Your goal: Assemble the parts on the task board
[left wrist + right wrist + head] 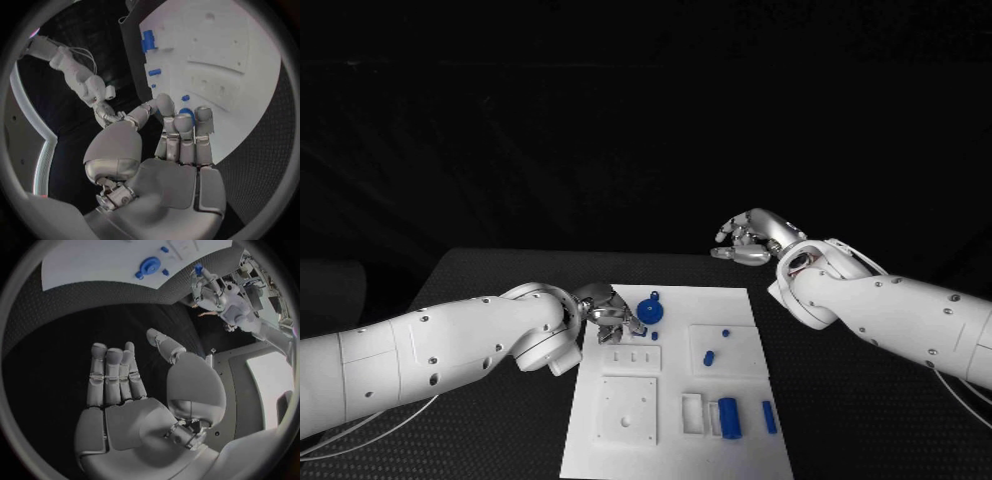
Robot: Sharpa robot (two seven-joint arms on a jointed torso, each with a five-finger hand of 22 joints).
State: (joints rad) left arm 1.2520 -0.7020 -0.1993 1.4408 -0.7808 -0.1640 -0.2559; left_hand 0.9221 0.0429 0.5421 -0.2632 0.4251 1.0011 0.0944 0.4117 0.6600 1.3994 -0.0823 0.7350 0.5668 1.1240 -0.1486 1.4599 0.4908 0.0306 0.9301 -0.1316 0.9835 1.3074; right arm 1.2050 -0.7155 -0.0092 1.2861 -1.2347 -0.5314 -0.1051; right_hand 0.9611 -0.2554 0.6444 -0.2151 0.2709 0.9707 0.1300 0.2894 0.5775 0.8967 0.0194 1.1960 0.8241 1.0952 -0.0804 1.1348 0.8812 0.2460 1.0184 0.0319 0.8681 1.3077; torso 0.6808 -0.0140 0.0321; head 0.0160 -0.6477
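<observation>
Head view. The board (678,385) lies lengthwise on the black table (488,275). The left hand (609,313) rests over the board's far left corner, fingers curled beside a round blue part (648,312); whether the fingers touch that part cannot be told. The right hand (750,240) hangs above the table beyond the board's far right corner, well apart from it, fingers loosely spread and holding nothing. Two small blue pegs (708,357) stand in the middle right block. A blue cylinder (728,417) and a thin blue bar (769,416) lie side by side near the near right edge.
</observation>
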